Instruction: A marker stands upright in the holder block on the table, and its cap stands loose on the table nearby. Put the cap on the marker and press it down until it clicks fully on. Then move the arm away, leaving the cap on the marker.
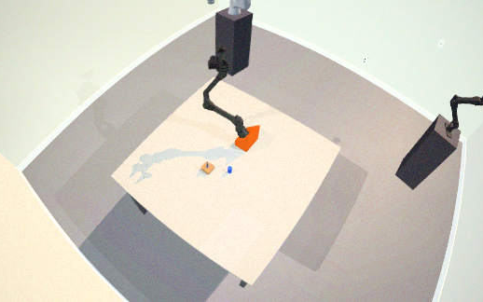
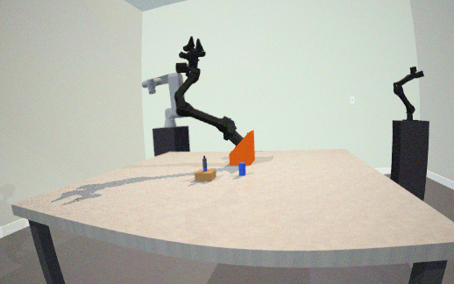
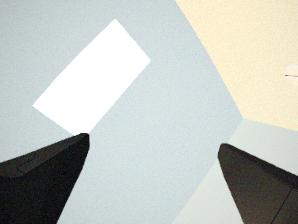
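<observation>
An orange wedge [image 1: 248, 138] stands on the worktop [image 1: 234, 224]; two dark pedestals [image 1: 234, 39] [image 2: 409, 155] flank it, well apart.

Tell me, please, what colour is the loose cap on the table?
Blue; the cap shows best in the exterior view.

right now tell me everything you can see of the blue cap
The cap is a small, solid blue cylinder with a plain, smooth look. It stands upright and loose on the table, in front of the orange wedge and to the right of the holder block in the exterior view, apart from both. Only the tabletop touches it. The tool is open, raised far above it.
</observation>
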Motion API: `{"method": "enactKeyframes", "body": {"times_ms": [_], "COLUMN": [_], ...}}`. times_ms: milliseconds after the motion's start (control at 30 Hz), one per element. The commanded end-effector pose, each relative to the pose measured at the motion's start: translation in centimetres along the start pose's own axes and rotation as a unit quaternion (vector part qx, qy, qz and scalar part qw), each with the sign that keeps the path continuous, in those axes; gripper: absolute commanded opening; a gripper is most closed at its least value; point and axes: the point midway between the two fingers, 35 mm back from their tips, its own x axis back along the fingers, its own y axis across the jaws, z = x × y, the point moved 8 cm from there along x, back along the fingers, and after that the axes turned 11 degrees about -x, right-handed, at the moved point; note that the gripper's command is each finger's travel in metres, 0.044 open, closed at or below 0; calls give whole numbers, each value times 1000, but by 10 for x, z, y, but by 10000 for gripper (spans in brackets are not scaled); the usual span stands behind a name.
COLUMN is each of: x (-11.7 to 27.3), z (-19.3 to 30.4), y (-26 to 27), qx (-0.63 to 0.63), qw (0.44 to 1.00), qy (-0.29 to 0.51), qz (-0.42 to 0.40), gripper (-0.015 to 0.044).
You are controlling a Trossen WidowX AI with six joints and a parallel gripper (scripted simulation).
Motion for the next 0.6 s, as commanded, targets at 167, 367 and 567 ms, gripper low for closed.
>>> {"method": "enactKeyframes", "body": {"times_ms": [167,367,567], "x": [-19,-46,-81], "z": [9,39,57], "y": [-22,-64,-130], "qx": [66,188,324], "qw": [997,980,936], "qy": [-23,-15,2], "qz": [20,64,139], "gripper": [245,245,245]}}
